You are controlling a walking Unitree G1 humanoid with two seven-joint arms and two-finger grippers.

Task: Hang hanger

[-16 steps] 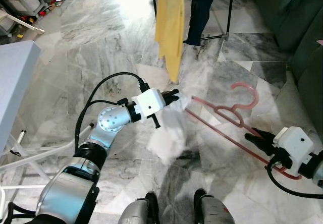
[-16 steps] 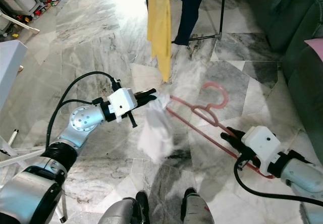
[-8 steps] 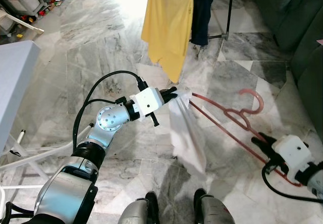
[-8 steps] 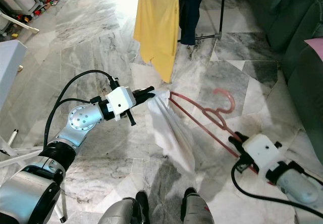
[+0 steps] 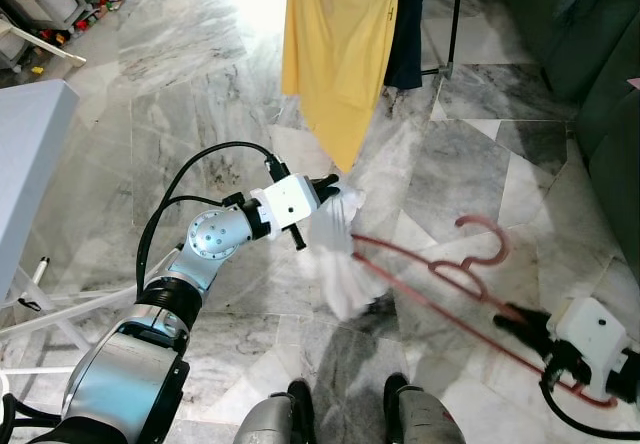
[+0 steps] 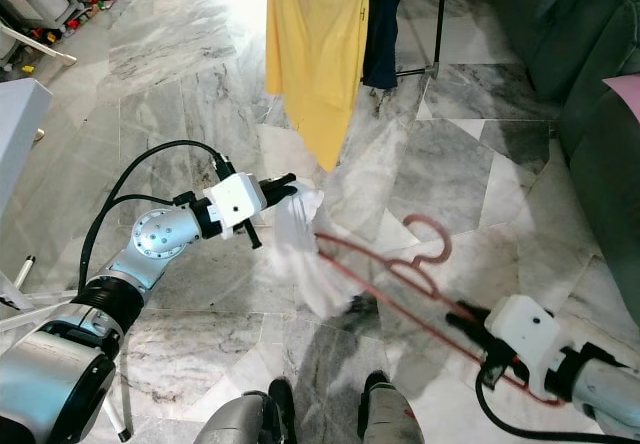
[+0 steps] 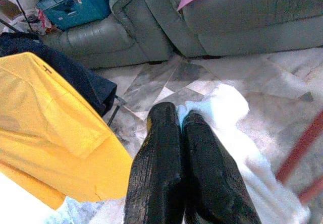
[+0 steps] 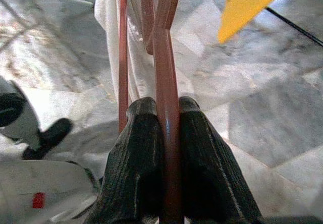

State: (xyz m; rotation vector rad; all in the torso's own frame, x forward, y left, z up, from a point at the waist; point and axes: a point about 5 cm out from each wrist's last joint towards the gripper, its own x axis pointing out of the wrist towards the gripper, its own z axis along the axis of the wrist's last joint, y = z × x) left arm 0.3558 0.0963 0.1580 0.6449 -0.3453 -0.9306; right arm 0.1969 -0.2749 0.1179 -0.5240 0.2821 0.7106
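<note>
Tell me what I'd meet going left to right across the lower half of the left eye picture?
Grey table edge → left hand pinching the white cloth → pink hanger → right hand gripping the hanger's end.

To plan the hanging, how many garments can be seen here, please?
3: a yellow shirt hanging ahead, a dark garment hanging just behind it, and a white cloth held by the left claw. More may hang beyond the frame.

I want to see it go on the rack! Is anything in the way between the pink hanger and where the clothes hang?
The yellow shirt hangs between the pink hanger and the rack pole. The white cloth sits on the hanger's far end.
</note>
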